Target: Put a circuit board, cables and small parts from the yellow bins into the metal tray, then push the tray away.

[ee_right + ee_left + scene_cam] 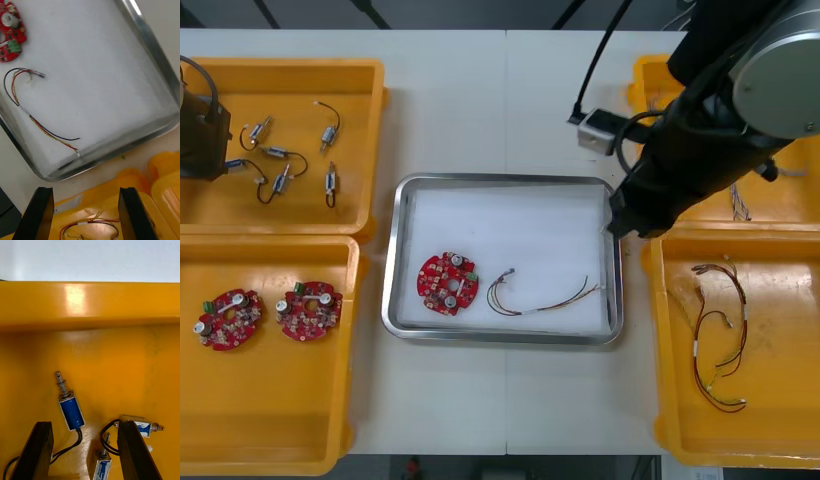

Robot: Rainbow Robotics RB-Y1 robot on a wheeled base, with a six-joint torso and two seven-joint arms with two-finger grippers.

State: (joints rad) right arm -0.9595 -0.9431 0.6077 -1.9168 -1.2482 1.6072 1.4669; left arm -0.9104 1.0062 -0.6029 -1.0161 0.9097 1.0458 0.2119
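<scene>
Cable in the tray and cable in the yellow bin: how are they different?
The tray cable lies on the white inside of the metal tray, beside a red circuit board; the bin cable lies in the near right yellow bin. The tray cable runs out nearly straight with one small loop; the bin cable is bunched in bigger loops. Both are thin, with red and yellow wires.

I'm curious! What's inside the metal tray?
One round red circuit board and a red and yellow cable. From above the right arm covers the tray's far right corner; the right wrist view shows it bare.
</scene>
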